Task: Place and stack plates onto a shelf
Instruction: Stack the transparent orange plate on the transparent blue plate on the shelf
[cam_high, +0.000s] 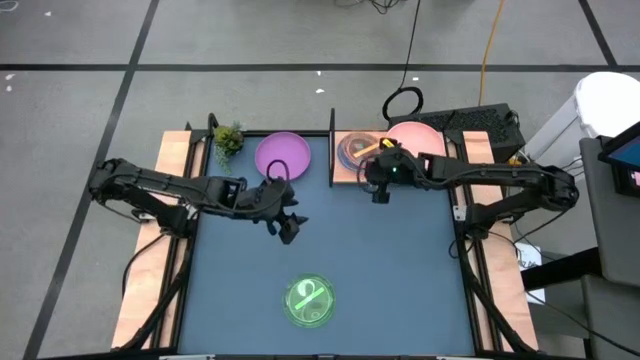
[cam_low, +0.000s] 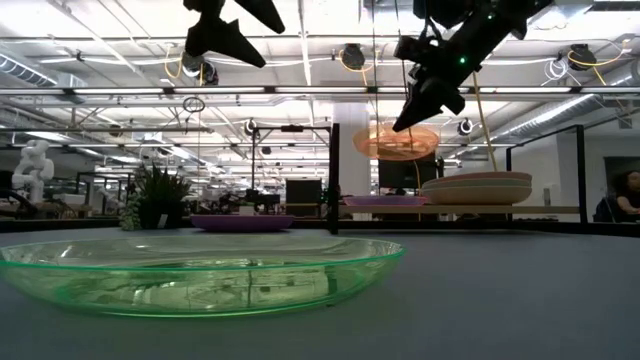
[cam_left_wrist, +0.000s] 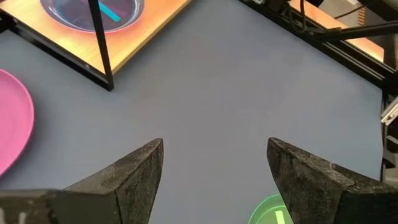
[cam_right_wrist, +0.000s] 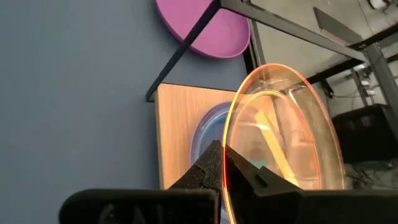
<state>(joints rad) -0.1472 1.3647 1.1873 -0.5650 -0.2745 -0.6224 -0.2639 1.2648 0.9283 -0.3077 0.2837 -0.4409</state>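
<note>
Green plate (cam_low: 200, 275) lies at the worktop's (cam_high: 400, 280) six o'clock; right end effector (cam_high: 378, 172) grips the orange plate (cam_right_wrist: 283, 134) above the shelf (cam_right_wrist: 177, 134), left end effector (cam_high: 283, 222) spread, empty.

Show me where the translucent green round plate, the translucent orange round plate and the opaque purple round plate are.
translucent green round plate (cam_high: 310, 301): high view, its centre.
translucent orange round plate (cam_right_wrist: 292, 130): right wrist view, its clear inner face.
opaque purple round plate (cam_high: 281, 154): high view, its centre.

Five plates (cam_high: 309, 301), one shelf (cam_high: 343, 172)
</note>
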